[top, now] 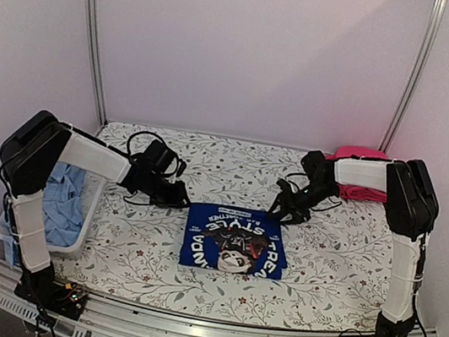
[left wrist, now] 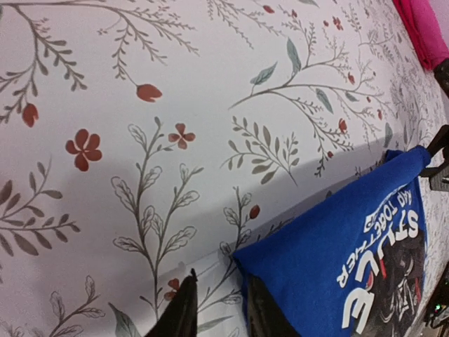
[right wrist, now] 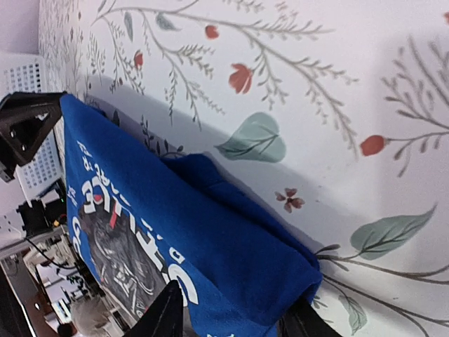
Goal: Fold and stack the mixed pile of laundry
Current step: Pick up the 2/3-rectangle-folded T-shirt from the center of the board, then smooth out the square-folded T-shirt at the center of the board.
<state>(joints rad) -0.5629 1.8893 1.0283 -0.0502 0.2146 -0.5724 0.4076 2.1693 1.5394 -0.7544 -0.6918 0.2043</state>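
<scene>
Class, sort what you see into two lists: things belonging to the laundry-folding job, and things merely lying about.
Job: royal-blue printed shirt; light-blue shirt; pink garment.
Lying about: white basket; floral table cover.

The scene is being lit softly and evenly from overhead, the pale walls [top: 251, 53] being tinted faintly pink in the top view. Diffuse grey shadows are being thrown across the worktop [left wrist: 175, 210] beside the royal-blue shirt [left wrist: 337, 260] in both wrist views. The jaws are being rendered dark and blurred at the lower edges, while the worktop's pattern is being kept sharp.
</scene>
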